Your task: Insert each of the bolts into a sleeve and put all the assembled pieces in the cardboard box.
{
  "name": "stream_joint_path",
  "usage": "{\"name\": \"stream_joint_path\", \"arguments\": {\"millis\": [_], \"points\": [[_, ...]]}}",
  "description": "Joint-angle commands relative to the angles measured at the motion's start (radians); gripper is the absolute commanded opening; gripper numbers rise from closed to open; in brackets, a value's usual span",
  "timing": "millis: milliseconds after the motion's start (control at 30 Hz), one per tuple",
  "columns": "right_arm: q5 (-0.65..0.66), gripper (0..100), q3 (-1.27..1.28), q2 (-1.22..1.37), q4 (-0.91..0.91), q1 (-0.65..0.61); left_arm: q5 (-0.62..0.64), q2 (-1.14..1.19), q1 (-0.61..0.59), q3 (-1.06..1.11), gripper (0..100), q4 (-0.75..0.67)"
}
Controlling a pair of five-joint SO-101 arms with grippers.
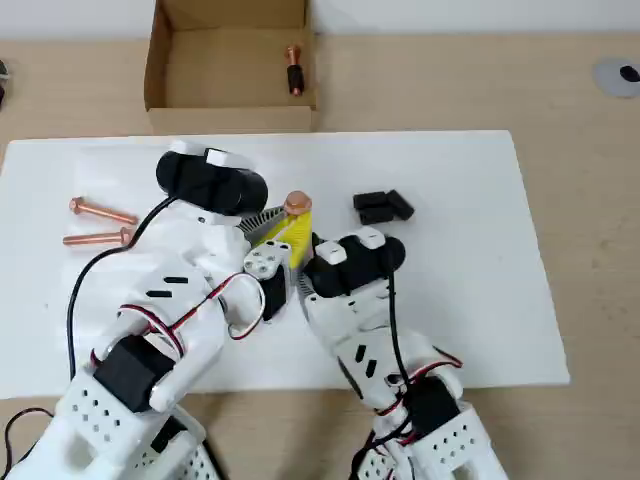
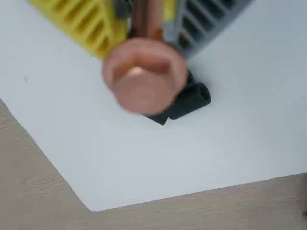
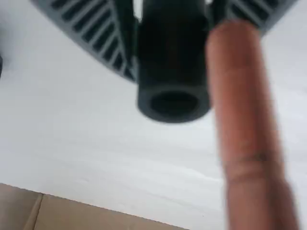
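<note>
My left gripper [image 1: 280,226] is shut on a copper bolt [image 1: 297,205] at the middle of the white mat; in the left wrist view the bolt's head [image 2: 144,74] sticks out between the yellow and grey fingers. My right gripper [image 3: 172,19] is shut on a black sleeve [image 3: 172,62], open end facing out. The bolt's shaft [image 3: 244,120] lies right beside the sleeve, outside its hole. Two loose bolts [image 1: 100,224] lie at the mat's left. Loose black sleeves [image 1: 381,206] [image 2: 189,100] lie just right of the grippers. The cardboard box [image 1: 158,75] holds one assembled piece [image 1: 294,70].
The white mat [image 1: 470,300] covers about half of the wooden table. Both arms crowd its middle and near edge. A grey disc [image 1: 617,75] sits on the table at the far right. Bare mat lies to the right of the loose sleeves.
</note>
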Motion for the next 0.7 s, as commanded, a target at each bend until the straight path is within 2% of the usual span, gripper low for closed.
{"name": "stream_joint_path", "arguments": {"millis": [0, 667], "points": [[-0.002, 1.2, -0.004, -0.104, -0.021, -0.013, 0.000, -0.028, -0.003, -0.072, 1, -0.028], [-0.002, 1.2, -0.004, -0.104, -0.021, -0.013, -0.006, -0.028, -0.015, -0.068, 1, -0.026]]}}
